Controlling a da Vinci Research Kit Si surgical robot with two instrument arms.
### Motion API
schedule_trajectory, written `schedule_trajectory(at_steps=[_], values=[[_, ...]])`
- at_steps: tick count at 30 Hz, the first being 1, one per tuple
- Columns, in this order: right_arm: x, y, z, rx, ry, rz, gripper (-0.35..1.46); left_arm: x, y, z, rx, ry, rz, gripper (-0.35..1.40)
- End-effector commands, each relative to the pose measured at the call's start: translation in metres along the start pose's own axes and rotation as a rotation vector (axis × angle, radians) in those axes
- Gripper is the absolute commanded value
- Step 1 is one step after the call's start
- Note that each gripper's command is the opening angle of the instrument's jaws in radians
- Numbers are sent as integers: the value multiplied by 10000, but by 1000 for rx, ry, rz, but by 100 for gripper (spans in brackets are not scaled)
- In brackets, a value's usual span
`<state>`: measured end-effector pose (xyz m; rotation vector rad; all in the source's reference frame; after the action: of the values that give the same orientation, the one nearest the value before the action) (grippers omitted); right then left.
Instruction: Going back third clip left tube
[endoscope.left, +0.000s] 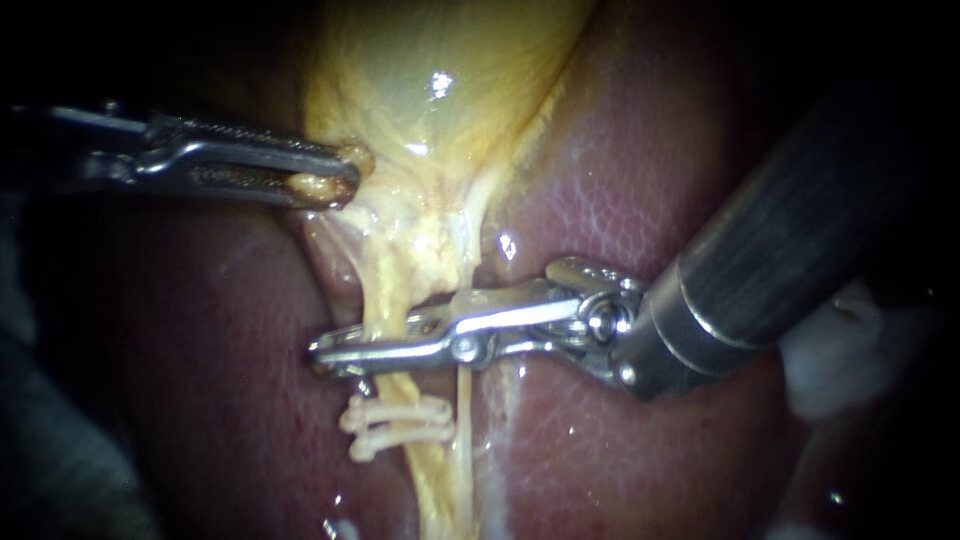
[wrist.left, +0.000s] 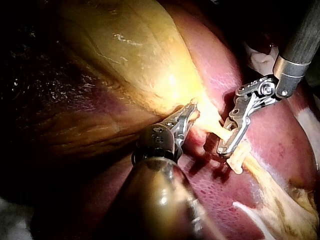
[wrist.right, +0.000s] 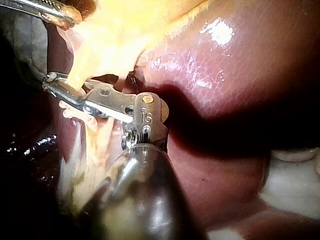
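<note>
My left instrument (endoscope.left: 335, 180) comes in from the left, its jaws shut on a yellow fold at the gallbladder's (endoscope.left: 430, 90) neck and holding it up. From the right, my right instrument (endoscope.left: 325, 355) lies across the left tube (endoscope.left: 395, 290). Its long jaws stand a little apart, with the tube passing between them. Just below those jaws, two pale clips (endoscope.left: 400, 425) sit on the same tube. The thin right tube (endoscope.left: 463, 400) runs beside them. The left wrist view shows the right instrument (wrist.left: 226, 149) astride the tube, ahead of my left instrument (wrist.left: 189, 112).
Dark red liver (endoscope.left: 620, 180) surrounds the tubes on both sides. White gauze (endoscope.left: 830, 360) lies behind the right instrument's shaft. The right wrist view shows the right instrument (wrist.right: 50, 82) with yellow tissue between its jaws, and the left instrument (wrist.right: 60, 17) beyond.
</note>
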<state>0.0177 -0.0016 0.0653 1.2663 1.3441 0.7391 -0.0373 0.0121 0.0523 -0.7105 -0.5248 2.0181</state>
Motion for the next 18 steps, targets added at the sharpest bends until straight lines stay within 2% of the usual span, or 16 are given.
schedule_trajectory(at_steps=[1, 3, 5, 10, 12, 14, 16, 18], values=[[1, 0, 1, 1, 13, -15, -23, 0, 0, 0, -1, 0, 0, -35], [3, 5, 4, -34, 67, -35, 24, 0, 0, 0, -1, 0, 0, -35], [5, 9, 6, -43, 77, -43, 38, 0, 0, 0, -1, 0, 0, -35], [6, 24, -2, -115, 111, -94, 45, 0, 0, 0, -1, 0, 0, -35], [8, 28, -10, -166, 92, -106, 48, 0, 0, 0, -1, 0, 0, -35], [8, 29, -20, -217, 55, -134, 49, 0, -1, 0, -1, 0, 0, -35], [7, 26, -30, -244, 36, -167, 49, 0, -1, 0, -1, 0, 0, -35], [4, 18, -41, -270, -8, -256, 49, -1, -1, -1, -1, 0, 1, -35]])
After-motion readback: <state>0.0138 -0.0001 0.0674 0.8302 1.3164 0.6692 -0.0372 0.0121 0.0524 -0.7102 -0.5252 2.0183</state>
